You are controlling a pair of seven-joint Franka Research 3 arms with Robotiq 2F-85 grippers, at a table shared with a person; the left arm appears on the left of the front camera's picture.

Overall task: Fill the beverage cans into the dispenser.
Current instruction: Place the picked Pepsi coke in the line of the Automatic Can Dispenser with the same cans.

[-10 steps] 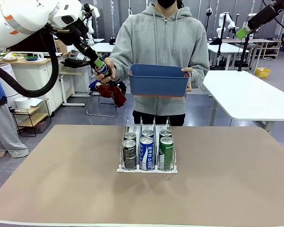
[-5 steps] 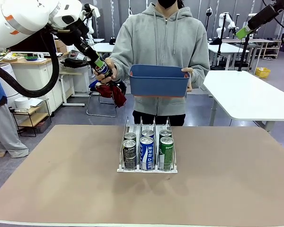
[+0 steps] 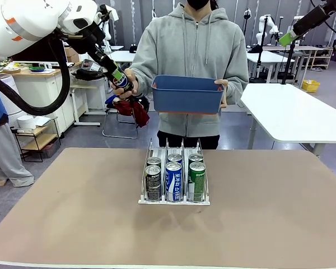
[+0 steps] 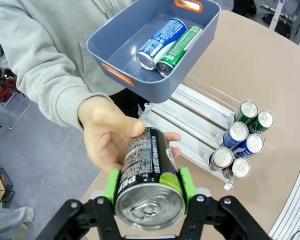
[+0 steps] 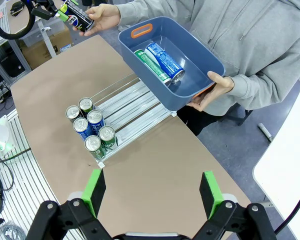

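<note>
Left wrist view: the left gripper (image 4: 149, 186) is clamped on a black can (image 4: 146, 162), with a green pad on each side just below the silver top. A person's hand (image 4: 107, 134) wraps the can's far end, so both hold it in the air, beyond the table's (image 3: 73, 224) far edge.

Just beside it, the person's other hand (image 3: 222, 89) holds up a blue bin (image 4: 115, 56). A blue can (image 4: 162, 42) and a green can (image 4: 180, 50) lie side by side in it.

On the table below, the dispenser (image 3: 173, 202) holds six cans (image 3: 173, 180) upright at its front lip, two to a lane: black left, blue middle, green right.

Right wrist view: the right gripper (image 5: 152, 192) hangs high over the table with its jaws spread wide and nothing between them.
</note>
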